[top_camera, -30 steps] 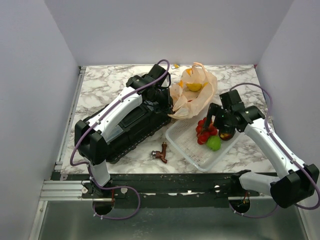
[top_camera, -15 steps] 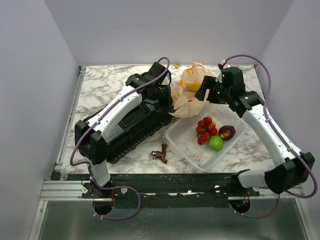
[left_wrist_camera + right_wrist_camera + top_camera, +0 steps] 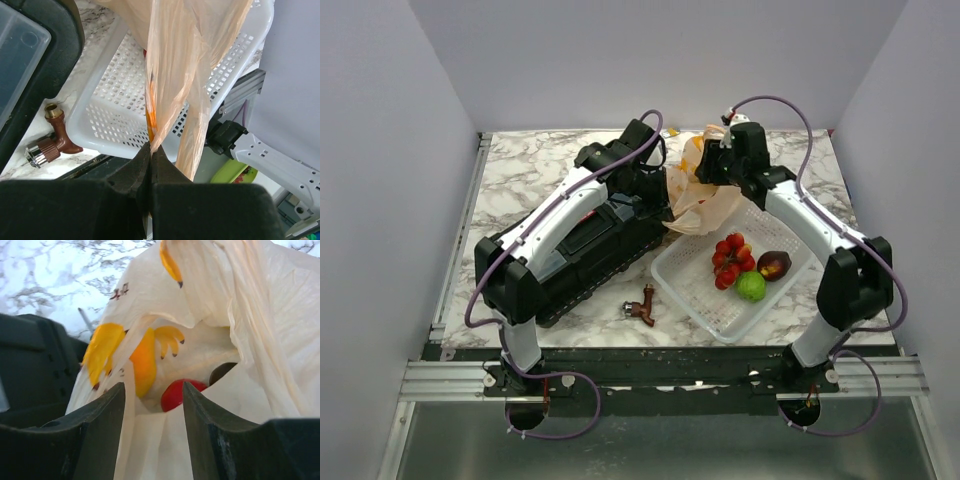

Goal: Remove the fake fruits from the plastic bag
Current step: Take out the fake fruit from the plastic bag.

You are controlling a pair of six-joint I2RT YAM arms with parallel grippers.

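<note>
The plastic bag (image 3: 712, 200), tan film printed with bananas, stands at the back of the table against the basket's far corner. My left gripper (image 3: 151, 149) is shut on a bunched fold of the plastic bag (image 3: 185, 60); in the top view the left gripper (image 3: 666, 192) sits at the bag's left side. My right gripper (image 3: 153, 390) hovers at the bag's mouth, jaws apart, with loose film between them. Inside the bag lie a red apple (image 3: 175, 395), an orange fruit (image 3: 145, 365) and a dark plum (image 3: 222, 372). A red berry cluster (image 3: 731, 259) and a green lime (image 3: 750, 286) rest in the basket.
The white mesh basket (image 3: 688, 297) lies right of centre and also holds a maroon-brown fruit (image 3: 774, 264). A black tool case (image 3: 588, 245) lies under my left arm. A brass tap fitting (image 3: 642, 305) sits on the marble in front of the case.
My right arm has left the basket, where the maroon-brown fruit now lies, and swung back to the bag's mouth with its jaws narrowing. The left gripper has kept its hold.
</note>
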